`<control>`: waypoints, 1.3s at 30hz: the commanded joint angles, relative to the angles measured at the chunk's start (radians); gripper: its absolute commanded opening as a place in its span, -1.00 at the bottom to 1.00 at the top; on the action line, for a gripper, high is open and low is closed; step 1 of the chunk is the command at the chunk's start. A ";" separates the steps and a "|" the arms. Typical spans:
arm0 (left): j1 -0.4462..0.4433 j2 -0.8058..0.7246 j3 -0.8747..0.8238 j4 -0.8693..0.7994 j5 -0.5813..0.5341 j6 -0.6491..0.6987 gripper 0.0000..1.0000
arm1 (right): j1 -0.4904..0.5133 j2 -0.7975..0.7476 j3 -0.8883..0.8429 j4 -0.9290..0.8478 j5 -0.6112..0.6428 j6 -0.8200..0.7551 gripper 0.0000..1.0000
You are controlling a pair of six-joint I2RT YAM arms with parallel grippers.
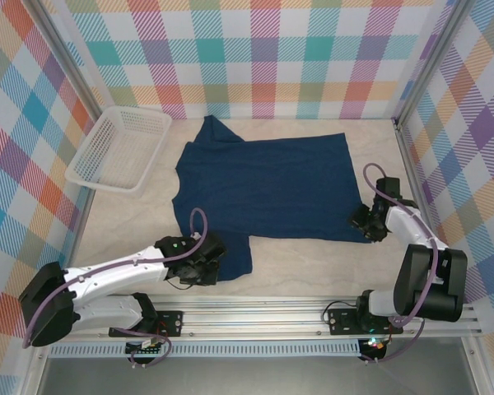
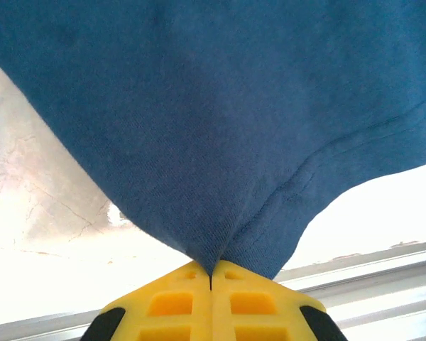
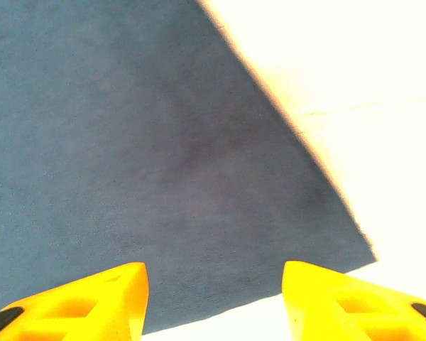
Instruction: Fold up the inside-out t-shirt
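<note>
Jaws first: pinches the near left hem of the inside-out t-shirt tight in the left gripper; holds the right gripper half spread at the shirt's near right corner, clasping nothing; finds the shirt flat mid-bench, just beside the basket. Looks like gathering the near edge for a first fold; should close the right on its corner before lifting; raise both evenly, keep cloth taut, avoid dragging. Counts one t-shirt, one basket, two grippers.
</note>
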 commanded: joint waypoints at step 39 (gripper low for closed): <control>0.114 -0.065 0.083 -0.038 0.044 0.194 -1.00 | -0.120 0.138 -0.012 0.017 -0.061 0.021 -0.79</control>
